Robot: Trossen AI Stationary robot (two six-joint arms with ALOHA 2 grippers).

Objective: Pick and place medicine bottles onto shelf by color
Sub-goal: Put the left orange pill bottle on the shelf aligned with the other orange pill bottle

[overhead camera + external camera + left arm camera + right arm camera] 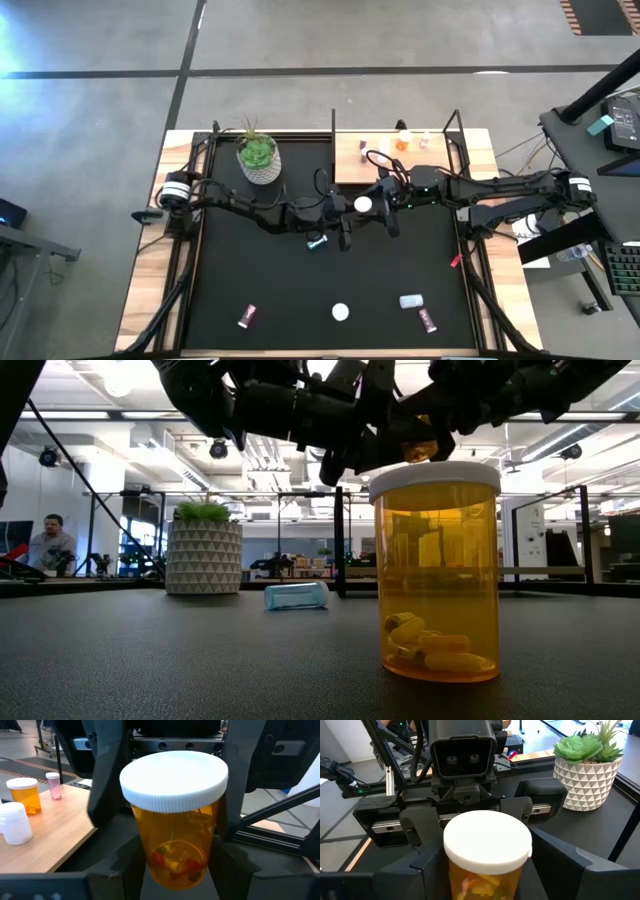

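**Passing a bottle from one gripper to the other in mid-air**

The left gripper [347, 213] and right gripper [382, 205] are meeting head-on, both sets of fingers pressing on one orange bottle [363, 204] hanging between them. Which one is bearing it, I cannot tell. The giver should be letting go only once the taker is clamping squarely below the cap. The shelf [350, 168] is lying just beyond them, carrying several bottles; five more are lying on the mat [280, 285] below. One plant pot [259, 160] is standing beside the left arm.
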